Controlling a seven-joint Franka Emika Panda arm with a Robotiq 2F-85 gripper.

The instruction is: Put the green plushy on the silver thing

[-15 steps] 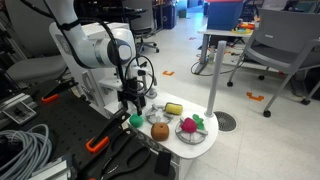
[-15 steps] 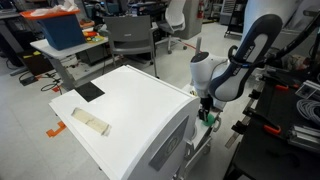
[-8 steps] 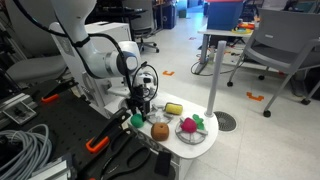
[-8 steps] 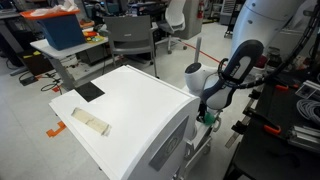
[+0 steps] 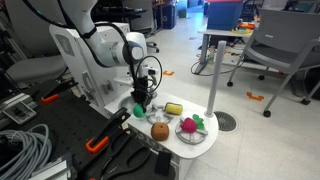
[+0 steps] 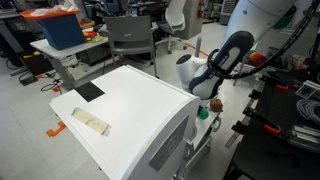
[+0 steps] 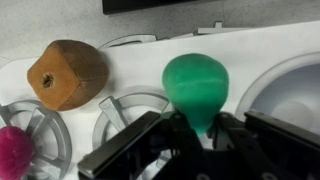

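Hand (image 7: pixel 197 128) closed on the plushy (image 7: pixel 196 85). In the wrist view both fingers pinch its lower part and the round green top bulges above them. Grip looks narrow, at the bottom edge only.

Plushy sits just beside the brown toy (image 7: pixel 67 72), not touching, with bare white desk (image 7: pixel 120 62) between them. In an exterior view the plushy (image 5: pixel 138 111) sits right under the hand (image 5: pixel 140 103), near the brown toy (image 5: pixel 159 130) and on its arm side. Cannot tell from these views whether it is clear of the desk or resting on it.

Other things, placed off the brown toy:
- silver wire ring (image 7: pixel 125 105) – just beside it, below the plushy in the wrist view
- pink toy (image 5: pixel 188 126) – next to it, on the side away from the plushy
- yellow piece (image 5: pixel 174 108) – near, behind it
- curved pale rim (image 7: pixel 262 78) – beyond the plushy, on the far side from the brown toy

Step, as a judgement: grasp done, carry-and-place next. Plushy is not on any silver thing yet.

Target is unclear – 2 candidates, the rim and the wire ring. The rim looks like the edge of a sink, so the wire ring is the likelier one.

Next move calls for a small raise, a short shift away from the rim toward the wire ring, centring over it, then lowering and opening the fingers. A soft ball held low could slip or roll, so release it close to the surface.
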